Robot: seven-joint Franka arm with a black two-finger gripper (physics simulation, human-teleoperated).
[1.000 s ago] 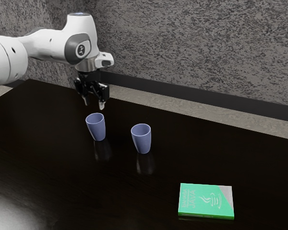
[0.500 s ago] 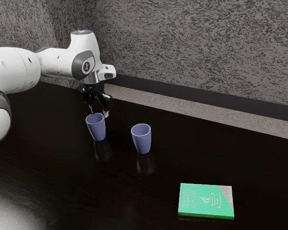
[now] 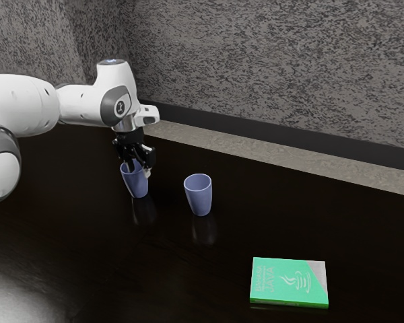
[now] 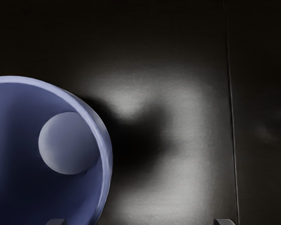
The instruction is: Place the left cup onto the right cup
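the black two-finger gripper (image 3: 136,165) is being held straight down at the rim of the left cup (image 3: 135,183), which is standing upright on the dark glossy table (image 3: 67,269), toward the exterior view's left. the fingers are being kept spread and unclenched. in the wrist view their two tips (image 4: 222,221) are seen wide apart, one over the cup's blue interior (image 4: 37,154) and the other over the bare tabletop (image 4: 178,93), so the cup's wall is lying between them without being squeezed. the right cup (image 3: 198,194), of the same lavender-blue, is standing upright near the first, apart from it, toward the exterior view's right. a green java book (image 3: 289,282) is lying flat well apart from both cups, nearer the camera. a speckled grey wall (image 3: 289,60) is being shown behind the table.
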